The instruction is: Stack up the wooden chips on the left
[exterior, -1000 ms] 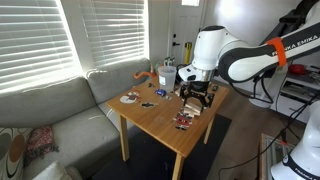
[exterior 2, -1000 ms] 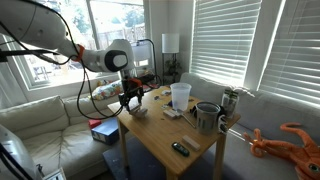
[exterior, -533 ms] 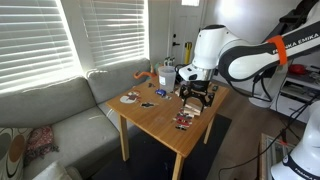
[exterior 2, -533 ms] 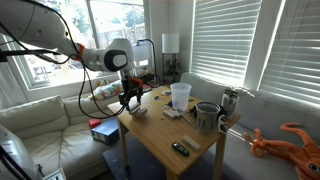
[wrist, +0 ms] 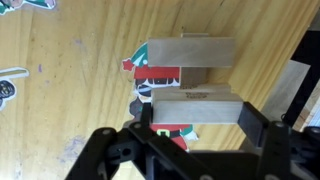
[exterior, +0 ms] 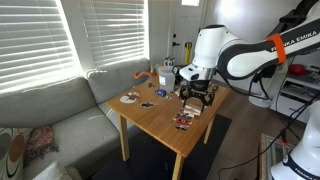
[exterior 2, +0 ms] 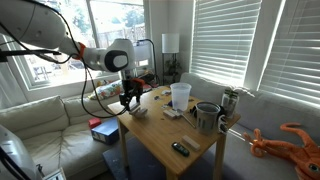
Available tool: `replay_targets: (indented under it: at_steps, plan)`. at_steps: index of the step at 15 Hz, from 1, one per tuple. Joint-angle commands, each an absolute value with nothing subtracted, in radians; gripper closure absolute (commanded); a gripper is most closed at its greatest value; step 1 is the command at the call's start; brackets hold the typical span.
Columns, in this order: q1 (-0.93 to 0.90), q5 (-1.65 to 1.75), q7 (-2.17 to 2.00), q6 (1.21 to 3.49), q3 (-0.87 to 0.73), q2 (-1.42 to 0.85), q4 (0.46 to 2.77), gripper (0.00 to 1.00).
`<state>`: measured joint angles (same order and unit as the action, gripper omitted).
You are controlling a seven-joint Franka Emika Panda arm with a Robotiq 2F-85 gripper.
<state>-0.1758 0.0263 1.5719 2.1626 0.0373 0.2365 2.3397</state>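
In the wrist view my gripper (wrist: 197, 118) is shut on a pale tan wooden chip (wrist: 195, 108), one dark finger pressed against each short end. Just beyond it a second wooden chip (wrist: 192, 52) lies across a third one, partly over a red, green and black sticker (wrist: 158, 74). The third pale piece (wrist: 295, 85) shows crosswise under the second. In both exterior views the gripper (exterior: 196, 98) (exterior 2: 128, 101) hangs low over the table's end near the arm; the chips show there as a small tan stack.
The wooden table (exterior: 160, 115) carries a round white-and-red sticker (exterior: 129, 98), a white cup (exterior 2: 180, 95), a metal mug (exterior 2: 207, 117) and a dark-and-red cluster of small items (exterior: 183, 122). A grey sofa (exterior: 60, 110) stands beside the table. Blinds cover the windows.
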Motion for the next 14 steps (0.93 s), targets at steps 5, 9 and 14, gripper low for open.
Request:
replay_targets:
  at_steps: [5,9,14]
  plan:
    - [-0.170,-0.015,1.624,2.117,0.031,0.223,2.315,0.40]
    - [-0.168,-0.020,1.646,2.114,0.025,0.221,2.315,0.40]
    - [-0.165,-0.028,1.699,2.112,0.015,0.220,2.309,0.40]
